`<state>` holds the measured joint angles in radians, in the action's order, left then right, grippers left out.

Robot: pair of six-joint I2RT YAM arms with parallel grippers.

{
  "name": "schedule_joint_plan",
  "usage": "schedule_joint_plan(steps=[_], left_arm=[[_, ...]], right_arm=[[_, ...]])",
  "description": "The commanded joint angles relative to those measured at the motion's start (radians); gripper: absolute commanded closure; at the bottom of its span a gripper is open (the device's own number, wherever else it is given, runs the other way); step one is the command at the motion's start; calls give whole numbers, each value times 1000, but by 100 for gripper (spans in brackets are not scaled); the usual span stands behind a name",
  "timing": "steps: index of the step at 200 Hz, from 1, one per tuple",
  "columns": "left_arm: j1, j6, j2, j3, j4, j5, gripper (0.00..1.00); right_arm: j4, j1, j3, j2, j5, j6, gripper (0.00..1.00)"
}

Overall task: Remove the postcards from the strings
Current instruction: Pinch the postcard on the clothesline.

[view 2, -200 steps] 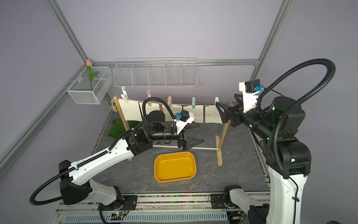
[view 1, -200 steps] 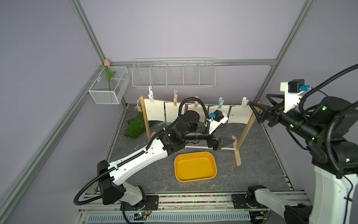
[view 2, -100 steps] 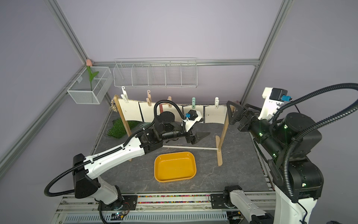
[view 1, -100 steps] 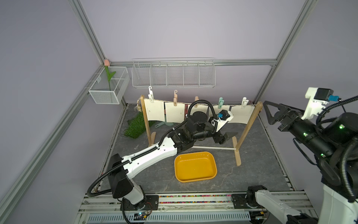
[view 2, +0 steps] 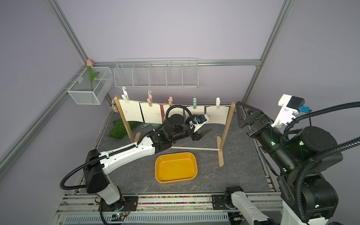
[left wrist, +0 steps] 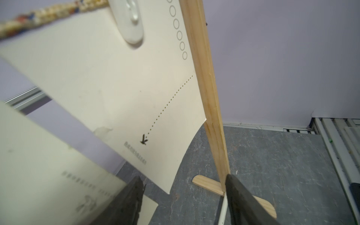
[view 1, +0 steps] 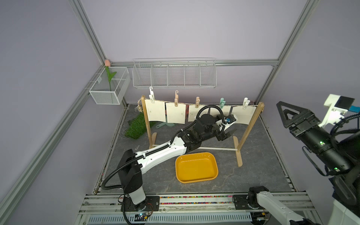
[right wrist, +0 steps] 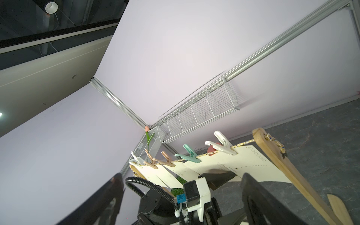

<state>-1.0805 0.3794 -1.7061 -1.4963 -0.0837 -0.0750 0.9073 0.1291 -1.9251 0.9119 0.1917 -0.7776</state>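
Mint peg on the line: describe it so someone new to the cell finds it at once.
Find the wooden two-post frame behind the yellow tray, with a cord across its top. The mint peg is fourth from the tasselled end, between a tan peg and a white peg; it is the only green one.

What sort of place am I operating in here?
Probably a lab robot test cell: lilac walls in aluminium framing, a slotted metal mounting rail in front, and a light wooden two-post frame with pegged cream paper postcards.
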Motion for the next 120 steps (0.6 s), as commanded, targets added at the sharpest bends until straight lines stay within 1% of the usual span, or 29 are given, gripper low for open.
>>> schedule_joint_plan(steps=[1,15,43,72,89,120], left_arm=[[-6,68,-14,-14,-107,87,33],[-6,95,-22,4,-164,118,34],[-6,152,-41,21,-247,154,35],[-4,208,-65,11,-280,141,35],[1,219,-80,-2,-279,127,35],[19,221,-102,-13,-294,102,40]], right_arm=[[31,6,15,12,57,-100,7],[42,6,16,28,78,-143,8],[160,6,-29,82,105,-182,9],[203,6,-47,114,117,-216,11],[213,6,-54,130,120,-228,11],[213,6,-80,161,125,-240,12]])
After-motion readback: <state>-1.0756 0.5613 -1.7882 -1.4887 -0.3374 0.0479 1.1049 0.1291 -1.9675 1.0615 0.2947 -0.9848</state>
